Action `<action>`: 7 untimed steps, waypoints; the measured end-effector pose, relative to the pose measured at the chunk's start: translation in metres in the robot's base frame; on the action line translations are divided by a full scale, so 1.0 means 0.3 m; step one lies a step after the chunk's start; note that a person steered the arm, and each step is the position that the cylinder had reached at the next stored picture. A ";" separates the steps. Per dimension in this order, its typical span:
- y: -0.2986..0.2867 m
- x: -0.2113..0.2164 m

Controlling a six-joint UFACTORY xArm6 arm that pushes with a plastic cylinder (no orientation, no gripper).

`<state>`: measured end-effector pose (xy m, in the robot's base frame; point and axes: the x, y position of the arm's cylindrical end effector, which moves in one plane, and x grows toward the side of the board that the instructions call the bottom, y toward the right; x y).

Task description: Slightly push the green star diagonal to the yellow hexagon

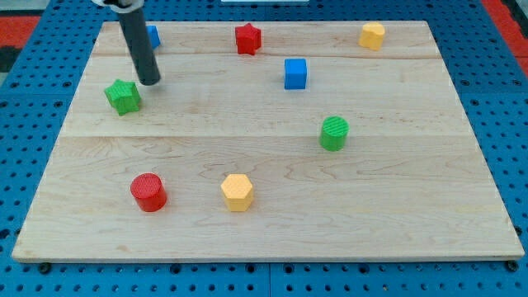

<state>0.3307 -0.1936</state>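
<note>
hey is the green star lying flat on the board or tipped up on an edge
Flat. The green star shows its whole star-shaped top face, resting on the board. My tip is just to its upper right.

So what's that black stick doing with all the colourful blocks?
That stick is a robot arm's rod. Its tip sits just up and to the right of the green star, close beside it; whether they touch is hard to tell. The job is to nudge the star diagonally toward the yellow hexagon, which sits far off near the view's bottom.
</note>
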 end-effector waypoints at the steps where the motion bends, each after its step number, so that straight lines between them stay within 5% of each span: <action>1: -0.047 0.005; 4: -0.007 0.081; 5: 0.324 0.191; 7: 0.607 0.100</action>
